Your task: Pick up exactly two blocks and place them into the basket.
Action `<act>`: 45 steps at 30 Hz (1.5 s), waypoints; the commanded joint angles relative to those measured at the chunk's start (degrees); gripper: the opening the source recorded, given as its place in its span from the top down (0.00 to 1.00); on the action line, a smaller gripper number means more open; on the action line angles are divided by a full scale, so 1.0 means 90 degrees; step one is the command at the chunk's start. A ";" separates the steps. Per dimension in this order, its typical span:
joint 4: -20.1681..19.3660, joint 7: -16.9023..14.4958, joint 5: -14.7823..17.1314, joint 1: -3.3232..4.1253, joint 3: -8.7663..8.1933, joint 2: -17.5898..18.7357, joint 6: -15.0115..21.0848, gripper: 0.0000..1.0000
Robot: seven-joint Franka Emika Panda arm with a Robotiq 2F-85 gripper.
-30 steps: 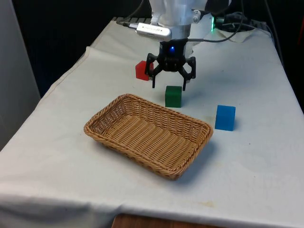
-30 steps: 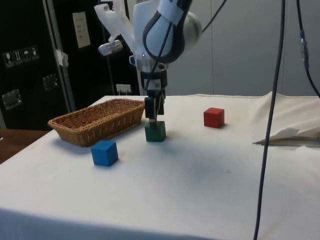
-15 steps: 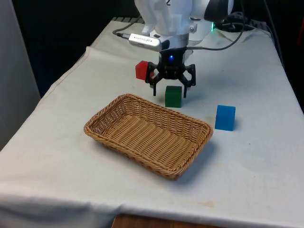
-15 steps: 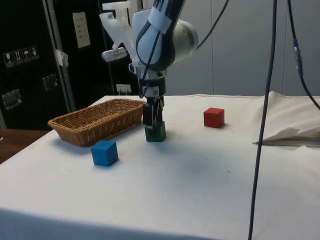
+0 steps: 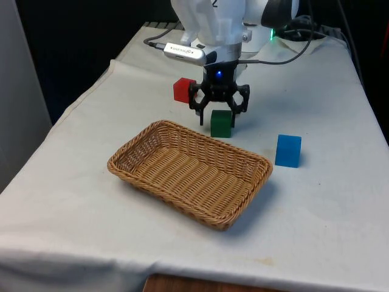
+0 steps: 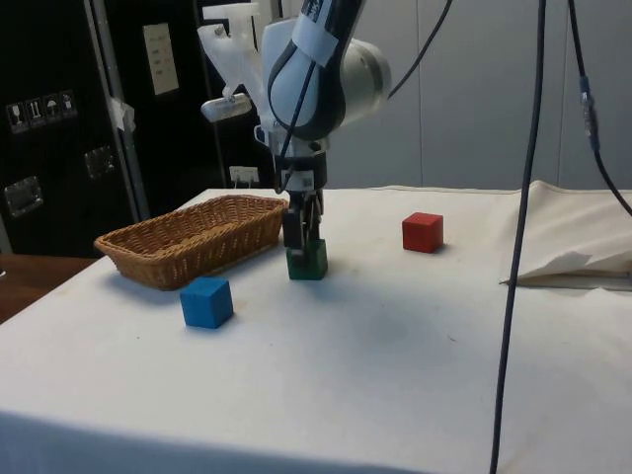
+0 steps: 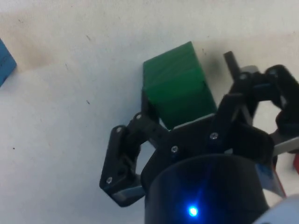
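The black two-finger hand [image 5: 218, 117] straddles the small green cube [image 5: 221, 123] at frame centre, fingers spread, unclenched, poised to grasp.

Legible text: none that I could read. Dark cabinet [image 6: 59, 118] in my side view carried small symbol stickers [image 6: 38, 107] and a pale notice [image 6: 159, 59], wording indecipherable.

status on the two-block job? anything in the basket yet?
Nothing done yet: the basket holds no blocks. In hand: the gripper is down around the green block, jaws either side of it, block on the cloth. Left: grasp it, drop it in, then fetch one more, the blue block or red block.
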 commanded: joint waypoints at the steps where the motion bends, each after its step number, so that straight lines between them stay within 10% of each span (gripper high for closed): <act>1: 0.0000 -0.0006 0.0006 0.0000 0.0006 0.0000 0.0000 0.43; 6: 0.0000 0.0000 0.0006 0.0000 0.0000 0.0000 0.0000 1.00; 45: 0.0325 0.0159 -0.0344 0.0051 -0.0146 -0.1127 -0.0910 1.00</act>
